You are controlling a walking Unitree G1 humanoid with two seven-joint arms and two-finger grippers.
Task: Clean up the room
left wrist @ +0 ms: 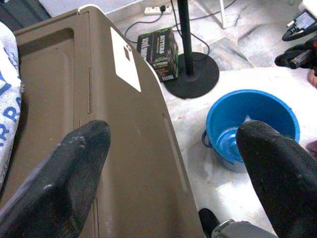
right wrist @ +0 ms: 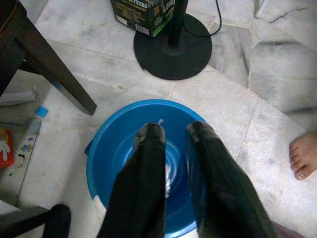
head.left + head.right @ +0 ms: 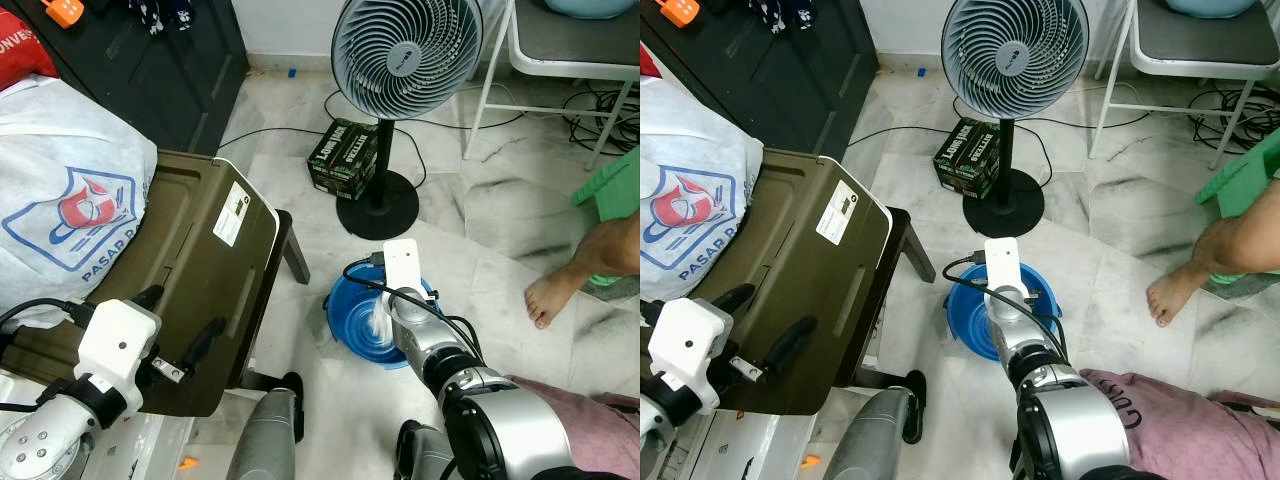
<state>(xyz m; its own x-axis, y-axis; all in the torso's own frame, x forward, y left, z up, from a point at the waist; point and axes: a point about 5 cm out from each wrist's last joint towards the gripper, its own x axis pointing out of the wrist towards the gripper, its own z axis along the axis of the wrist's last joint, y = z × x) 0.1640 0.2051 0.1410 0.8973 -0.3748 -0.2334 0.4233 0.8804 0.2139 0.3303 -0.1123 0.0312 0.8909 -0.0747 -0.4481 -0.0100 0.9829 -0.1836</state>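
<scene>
My right gripper (image 2: 171, 131) hangs over the blue bucket (image 2: 106, 153), its fingers drawn close with only a narrow gap, and a scrap of something white (image 2: 167, 176) shows between them, low in the bucket. I cannot tell whether I am pinching it or it already lies loose inside. My guess is that this piece of rubbish is at the point of being dropped in, so one small part of the tidy-up is nearly done.

My left gripper (image 1: 168, 163) is spread wide and empty, held above the brown lid (image 1: 124, 148) beside the white bag (image 3: 70, 190).

Plenty is left, I think: a tube and small packets (image 2: 27, 134) lie on the floor by a dark furniture leg (image 2: 49, 69), and a green box (image 3: 343, 157) sits against the fan base (image 3: 378, 208). The fan's cable (image 3: 275, 132) trails across the floor, and a person's bare foot (image 3: 553, 290) is near the bucket, both worth avoiding.
</scene>
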